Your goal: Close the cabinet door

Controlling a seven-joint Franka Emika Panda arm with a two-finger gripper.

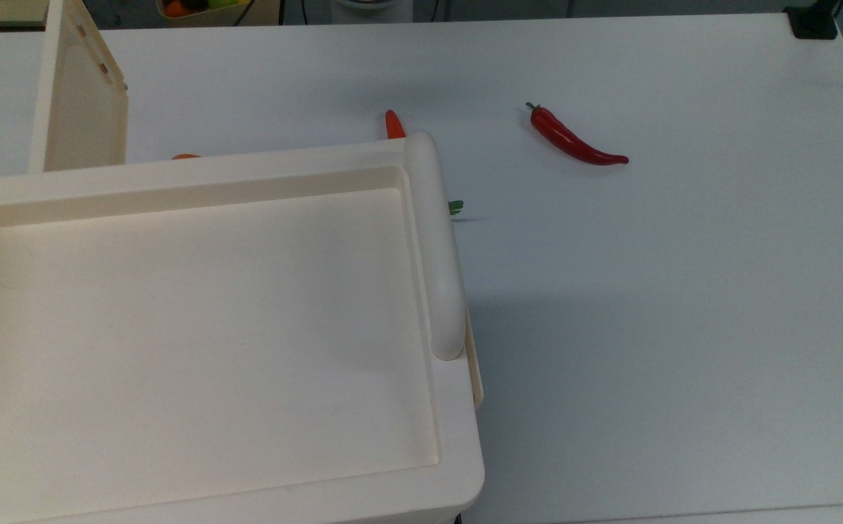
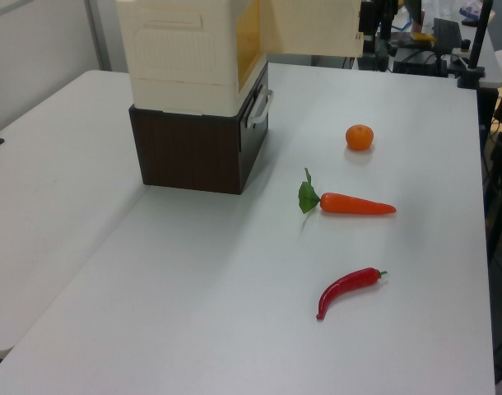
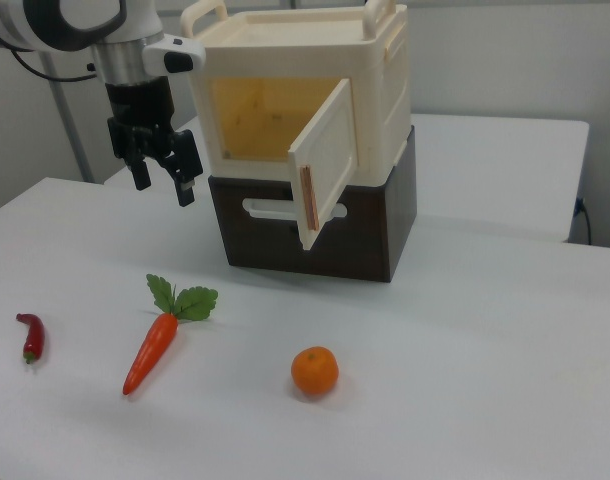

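Note:
The cabinet (image 3: 390,95) is a cream box with a bar handle on top, standing on a dark brown drawer base (image 3: 365,235). Its cabinet door (image 3: 325,175) stands swung open toward the front, baring a yellowish inside. From above, the cabinet (image 1: 196,313) fills the top view's left, and the cabinet door (image 1: 86,109) juts out at the upper left. In the left view the cabinet door (image 2: 309,29) sticks out to the right of the cabinet (image 2: 185,49). My gripper (image 3: 164,190) hangs open above the table, left of the cabinet in the right view, holding nothing.
On the white table (image 3: 465,400) lie a carrot (image 3: 153,350), an orange (image 3: 314,371) and a red chili (image 3: 31,337), all in front of the cabinet in the right view. The chili (image 1: 574,142) also lies right of the cabinet in the top view.

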